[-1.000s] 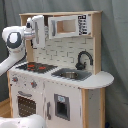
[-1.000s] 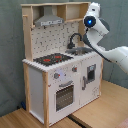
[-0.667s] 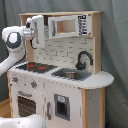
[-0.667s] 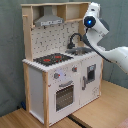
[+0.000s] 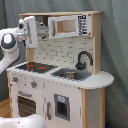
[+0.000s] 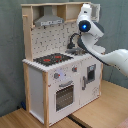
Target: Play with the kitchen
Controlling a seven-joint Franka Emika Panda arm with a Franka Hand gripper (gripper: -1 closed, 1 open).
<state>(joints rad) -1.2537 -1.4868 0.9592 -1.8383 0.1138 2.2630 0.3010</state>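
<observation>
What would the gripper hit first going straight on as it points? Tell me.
Probably the kitchen: the gripper seems aimed at the grey hood under its top, though depth is unclear.

The kitchen (image 5: 60, 75) stands upright in both exterior views: white body with light-wood frame. Black hob (image 6: 52, 59) with red rings, black faucet (image 5: 83, 59) over the sink (image 5: 70, 75), closed oven door (image 6: 64, 95), grey hood (image 6: 49, 20) above the pegboard back

Hob (image 5: 35, 66) at the first exterior view's left of sink (image 5: 70, 75), faucet (image 5: 83, 59) behind sink.
</observation>
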